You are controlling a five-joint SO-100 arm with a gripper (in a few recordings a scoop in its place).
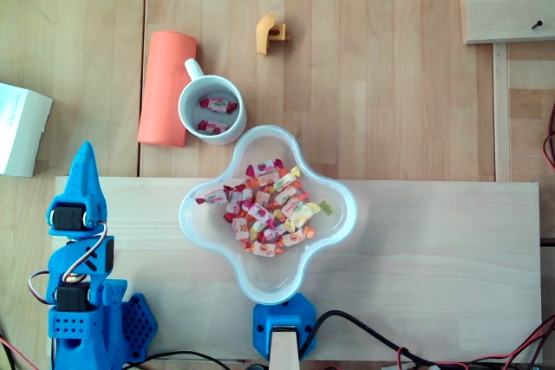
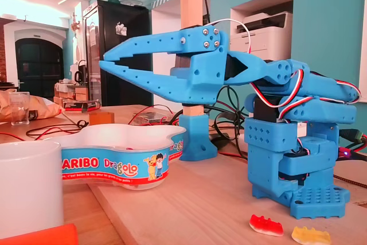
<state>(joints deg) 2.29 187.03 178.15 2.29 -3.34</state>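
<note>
My blue gripper (image 1: 84,153) rests at the left end of the wooden board (image 1: 434,257), the arm folded back over its base (image 2: 298,164). In the fixed view the gripper (image 2: 104,63) hangs in the air off to one side of the bowl, its fingertips meeting with nothing between them. A clear, clover-shaped Haribo bowl (image 1: 347,214) (image 2: 120,164) holds several wrapped candies (image 1: 269,210). Behind it stands a white mug (image 1: 185,110) (image 2: 28,187) with two wrapped candies (image 1: 212,114) inside.
An orange roll (image 1: 165,84) lies beside the mug. A small yellow part (image 1: 270,34) sits farther back, and a white box (image 1: 19,127) at the left edge. A wooden post on a blue foot (image 1: 284,327) stands by the bowl. Two gummies (image 2: 265,225) lie near the arm's base.
</note>
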